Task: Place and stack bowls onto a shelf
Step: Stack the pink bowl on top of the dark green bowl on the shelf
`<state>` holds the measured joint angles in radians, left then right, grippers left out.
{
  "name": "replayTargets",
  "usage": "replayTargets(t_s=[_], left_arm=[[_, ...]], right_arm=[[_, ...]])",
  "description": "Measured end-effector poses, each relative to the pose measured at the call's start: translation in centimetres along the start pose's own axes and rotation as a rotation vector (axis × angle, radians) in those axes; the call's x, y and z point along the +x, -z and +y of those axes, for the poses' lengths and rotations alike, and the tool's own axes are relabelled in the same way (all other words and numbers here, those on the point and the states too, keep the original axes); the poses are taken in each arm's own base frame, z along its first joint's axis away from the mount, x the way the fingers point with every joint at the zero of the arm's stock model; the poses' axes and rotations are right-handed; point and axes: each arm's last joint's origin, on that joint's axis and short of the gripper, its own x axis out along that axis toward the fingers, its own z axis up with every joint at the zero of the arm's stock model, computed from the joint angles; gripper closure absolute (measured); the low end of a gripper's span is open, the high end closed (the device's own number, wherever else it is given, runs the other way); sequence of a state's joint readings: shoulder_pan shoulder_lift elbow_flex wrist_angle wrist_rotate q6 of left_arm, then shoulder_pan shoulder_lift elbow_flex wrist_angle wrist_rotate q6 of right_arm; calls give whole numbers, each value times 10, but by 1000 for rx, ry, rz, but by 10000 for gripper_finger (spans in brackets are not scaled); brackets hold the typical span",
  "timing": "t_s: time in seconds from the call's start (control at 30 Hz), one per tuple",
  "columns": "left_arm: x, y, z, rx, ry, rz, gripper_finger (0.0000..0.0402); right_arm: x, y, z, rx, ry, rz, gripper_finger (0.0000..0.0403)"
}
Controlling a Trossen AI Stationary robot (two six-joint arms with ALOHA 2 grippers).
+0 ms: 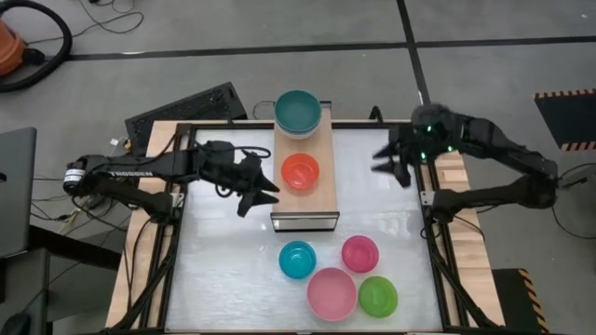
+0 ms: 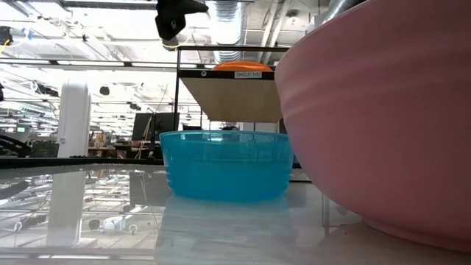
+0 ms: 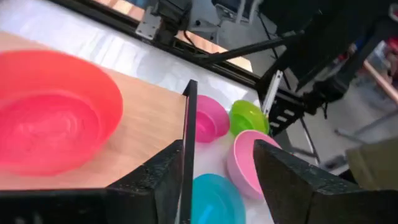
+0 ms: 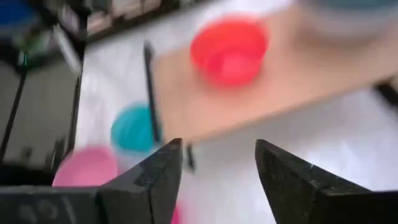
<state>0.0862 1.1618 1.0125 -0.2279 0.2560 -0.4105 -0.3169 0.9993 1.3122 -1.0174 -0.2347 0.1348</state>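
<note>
Red bowl (image 1: 300,171) and teal bowl stack (image 1: 297,113) sit on shelf (image 1: 321,200). Left gripper (image 1: 256,193) beside shelf, fingers spread, empty; right gripper (image 1: 389,163) spread, empty. Cyan bowl (image 1: 297,259), magenta bowl (image 1: 359,253), pink bowl (image 1: 331,292), green bowl (image 1: 377,296) near shelf front.

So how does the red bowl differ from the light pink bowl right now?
The red bowl sits on the shelf; the light pink bowl rests on the table below it, among the cyan, magenta and green ones. The light pink bowl looks clearly wider than the red bowl. The red bowl lies near the open left gripper; the light pink bowl is far from both grippers. Both stand upright, empty and unstacked.
</note>
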Motion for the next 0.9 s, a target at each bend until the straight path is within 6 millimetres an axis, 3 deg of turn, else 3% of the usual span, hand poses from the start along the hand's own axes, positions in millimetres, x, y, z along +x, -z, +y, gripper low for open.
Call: replayTargets(t_s=[0.4, 0.63, 0.9], left_arm=[[4, 7, -18, -185, 77, 35, 219], [5, 14, -31, -161, 156, 96, 219], [6, 22, -44, -104, 232, 151, 219]], right_arm=[[63, 37, 48, -53, -139, 192, 170], [108, 53, 89, -73, -54, 278, 170], [160, 74, 136, -24, -110, 319, 171]])
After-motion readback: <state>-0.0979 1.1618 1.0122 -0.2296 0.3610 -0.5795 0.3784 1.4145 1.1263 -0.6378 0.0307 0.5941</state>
